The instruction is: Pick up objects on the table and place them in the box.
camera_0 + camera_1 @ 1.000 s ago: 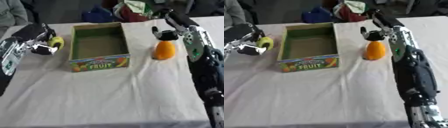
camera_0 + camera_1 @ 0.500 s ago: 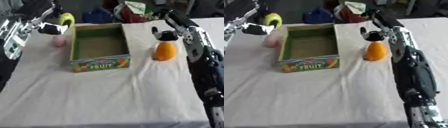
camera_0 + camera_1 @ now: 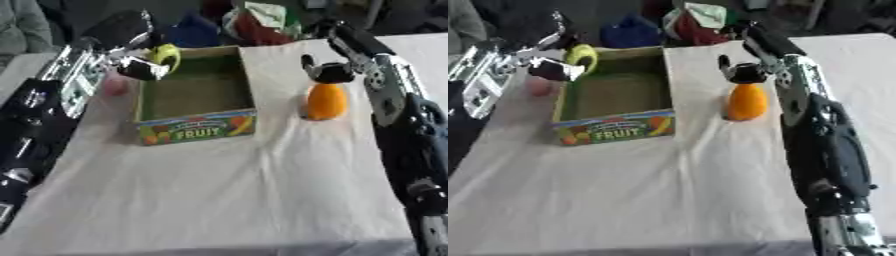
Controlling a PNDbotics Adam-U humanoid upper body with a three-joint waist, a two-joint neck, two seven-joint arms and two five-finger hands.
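A: Well, saw a cardboard box (image 3: 194, 127), open-topped, oblong, green inside, with a printed fruit label on the near wall. Stood on a wrinkled white cloth (image 3: 227, 195), long axis running away from the camera, near wall tilted slightly to the left.

B: And the yellow thing?

A: Held up in the left hand (image 3: 140, 67), fingers curled round it. Looked like a tennis ball, round and yellow-green. Hung over the far left corner of the box, just above the rim.

B: Anything under that arm?

A: A small pink object (image 3: 115, 87), soft-edged, lying on the cloth just beside the left wall of the box. Could not make out more.

B: The other side?

A: An orange fruit (image 3: 326, 101), smooth, round, resting on the cloth to the right of the box, well clear of it. Right hand (image 3: 328, 73) black and silver, poised directly above it, fingers bent down around the top. Could not tell whether touching or actually gripping.

B: Beyond the table?

A: Crumpled cloth bundles (image 3: 254, 22), blue, red and pale, past the far edge.
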